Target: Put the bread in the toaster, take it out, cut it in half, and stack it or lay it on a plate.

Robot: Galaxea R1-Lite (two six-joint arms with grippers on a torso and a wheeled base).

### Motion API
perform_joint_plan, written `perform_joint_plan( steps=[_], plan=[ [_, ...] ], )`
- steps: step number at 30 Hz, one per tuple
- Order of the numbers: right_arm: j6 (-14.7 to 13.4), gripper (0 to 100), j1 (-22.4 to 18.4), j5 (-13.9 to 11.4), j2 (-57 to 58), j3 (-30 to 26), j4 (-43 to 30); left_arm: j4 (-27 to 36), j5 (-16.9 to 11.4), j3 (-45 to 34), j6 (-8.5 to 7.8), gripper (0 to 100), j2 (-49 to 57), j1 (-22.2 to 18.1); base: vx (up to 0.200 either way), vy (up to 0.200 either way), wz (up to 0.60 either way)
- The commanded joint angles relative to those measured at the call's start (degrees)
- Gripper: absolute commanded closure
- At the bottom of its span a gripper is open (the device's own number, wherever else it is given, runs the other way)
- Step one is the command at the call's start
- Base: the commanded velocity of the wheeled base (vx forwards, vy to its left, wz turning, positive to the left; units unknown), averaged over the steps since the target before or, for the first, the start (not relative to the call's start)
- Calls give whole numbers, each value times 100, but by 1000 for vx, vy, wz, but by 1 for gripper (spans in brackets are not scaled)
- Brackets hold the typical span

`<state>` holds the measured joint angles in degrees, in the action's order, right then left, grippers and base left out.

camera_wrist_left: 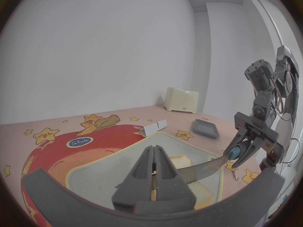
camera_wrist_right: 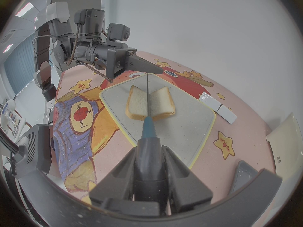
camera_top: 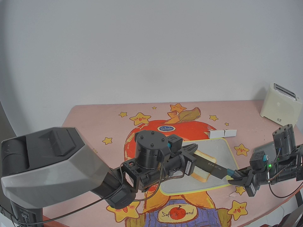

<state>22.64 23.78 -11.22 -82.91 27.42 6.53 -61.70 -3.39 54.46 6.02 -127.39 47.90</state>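
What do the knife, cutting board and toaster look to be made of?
The knife has a dull grey blade, likely steel, and a blue handle, probably plastic. The cutting board is matte grey with a yellow rim, likely plastic. The toaster has a smooth cream shell, plastic or painted metal.

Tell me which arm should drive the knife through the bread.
Right. The right hand grips the knife by its handle, blade across the middle of the bread; the left hand is shut by the blade tip.

Pink worktop (camera_top: 94, 117) with red apple, yellow stars; grey yellow-rimmed board (camera_top: 221, 148); white tan-crusted bread (camera_wrist_right: 137, 103); cream toaster (camera_top: 281, 106); blue-handled knife (camera_top: 211, 167); dark grey tray (camera_wrist_left: 205, 128); white box (camera_top: 222, 133).
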Motion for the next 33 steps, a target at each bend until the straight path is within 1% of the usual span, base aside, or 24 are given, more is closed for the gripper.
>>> perform_joint_plan(
  steps=[1,5,11,14,24,28,31,32,33],
  plan=[
    [4,100,3,-3,12,238,-3,-9,5,-23,4,100,-40,9,0,0,0],
    [4,100,3,-12,12,299,-47,0,5,30,-5,100,-31,0,0,0,0],
    [-14,100,3,23,-59,-26,-56,9,-4,83,4,100,30,0,0,0,0],
    [4,100,3,32,-85,-79,-3,9,-4,127,4,100,30,0,0,0,0],
    [-14,100,3,14,-15,326,-56,9,-4,39,4,100,-40,-17,0,0,0],
    [-14,100,3,14,-32,335,-56,17,5,48,4,100,-31,-17,0,0,0],
    [-14,100,3,23,-68,194,-73,44,-4,83,4,100,-14,-17,0,0,0],
    [-14,100,3,32,-85,-8,-47,61,-4,118,4,100,21,-8,0,0,0],
    [-14,100,3,32,-112,-96,-3,79,-4,162,4,100,39,-8,0,0,0]
  ],
)
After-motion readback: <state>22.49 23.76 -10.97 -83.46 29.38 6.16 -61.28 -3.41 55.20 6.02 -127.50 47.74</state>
